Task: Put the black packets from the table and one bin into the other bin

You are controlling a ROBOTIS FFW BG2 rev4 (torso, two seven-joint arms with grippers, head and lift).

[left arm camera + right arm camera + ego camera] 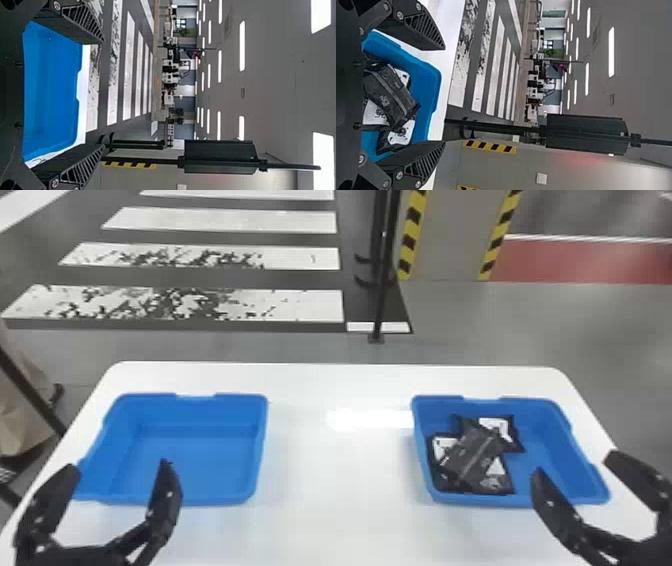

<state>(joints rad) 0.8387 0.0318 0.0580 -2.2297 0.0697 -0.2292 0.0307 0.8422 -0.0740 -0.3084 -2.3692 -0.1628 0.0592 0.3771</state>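
My left gripper [118, 466] and right gripper [575, 464] hang with jaws spread, pinching nothing.
Beyond them, flat, white-labelled black packets [470, 460] lie piled in the right blue plastic bin [530, 407], none in the left blue plastic bin [200, 412]; I judge the transfer done. The white counter [340, 490] gives me room between the bins, but their near rims need care; its far edge runs past both.
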